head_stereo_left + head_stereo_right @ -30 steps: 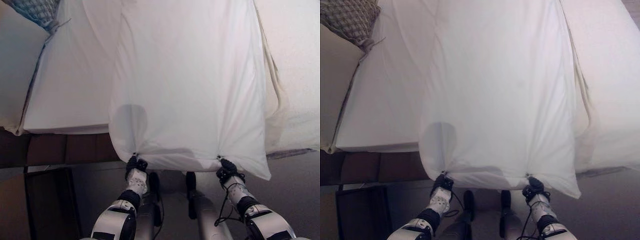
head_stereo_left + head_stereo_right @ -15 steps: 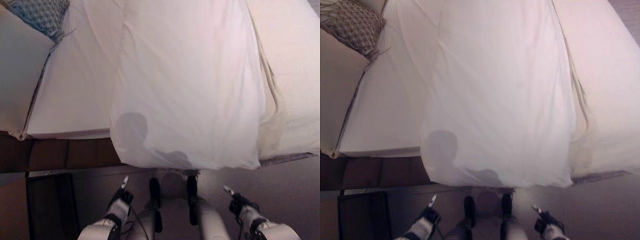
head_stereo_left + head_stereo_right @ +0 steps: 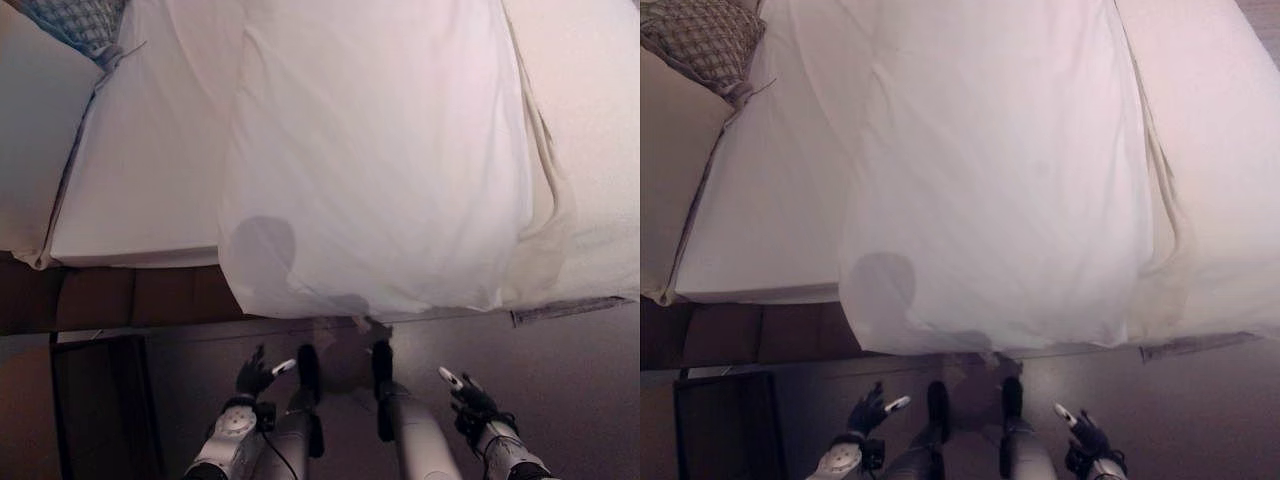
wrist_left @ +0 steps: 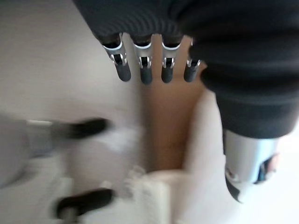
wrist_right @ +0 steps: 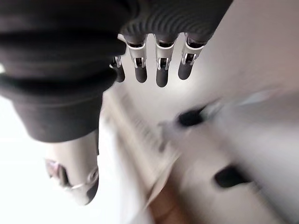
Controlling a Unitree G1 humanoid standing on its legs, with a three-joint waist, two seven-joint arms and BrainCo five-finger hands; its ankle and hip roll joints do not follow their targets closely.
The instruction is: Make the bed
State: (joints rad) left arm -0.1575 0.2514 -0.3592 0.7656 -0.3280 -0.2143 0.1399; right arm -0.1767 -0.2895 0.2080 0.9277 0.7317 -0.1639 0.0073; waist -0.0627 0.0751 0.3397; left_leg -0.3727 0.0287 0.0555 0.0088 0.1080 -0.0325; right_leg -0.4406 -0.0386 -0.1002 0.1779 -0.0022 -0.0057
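Left eye view: the white duvet (image 3: 380,170) has dropped from both hands and now drapes over the bed's (image 3: 130,190) near edge. The left hand (image 3: 256,375) and right hand (image 3: 470,398) hang below it, spread and empty.

Wrist views: fingers straight, holding nothing. This pull looks finished; smoothing likely remains.
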